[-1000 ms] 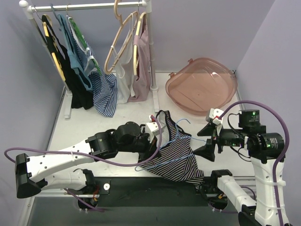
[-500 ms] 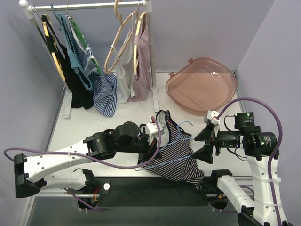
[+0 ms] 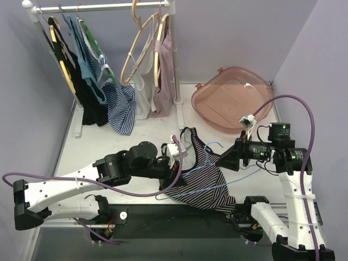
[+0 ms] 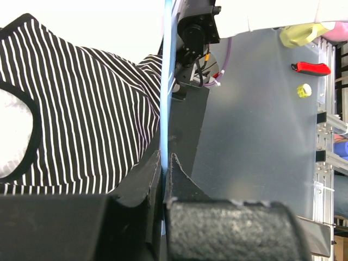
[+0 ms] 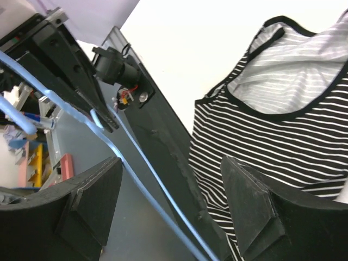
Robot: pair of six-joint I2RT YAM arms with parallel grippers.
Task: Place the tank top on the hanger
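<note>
My left claw [image 4: 165,163] is pressed tight on the thin blue rod of the hanger [image 4: 167,81], so I have the hanger pinched and held. My right claw [image 5: 172,160] is spread wide and holds nothing. In its own camera, a blue rod of the hanger runs through the gap between its two fingers. The tank top [image 3: 204,182] lies on the desk [image 3: 109,144] near the front, between my two arms. Its bottom part hangs a little over the dark front edge. The hanger is held up above the top, and its hook pokes out up by the neck hole. None of the hanger is inside the top yet. I think I am at the step of getting the hanger into the top, and it is not done. Next, I think the right claw should close on the blue rod between its fingers. Then it can hold the hanger while the left claw keeps the hanger from sliding. I must close on the blue rod. The rod is thin and could slip or twist.
</note>
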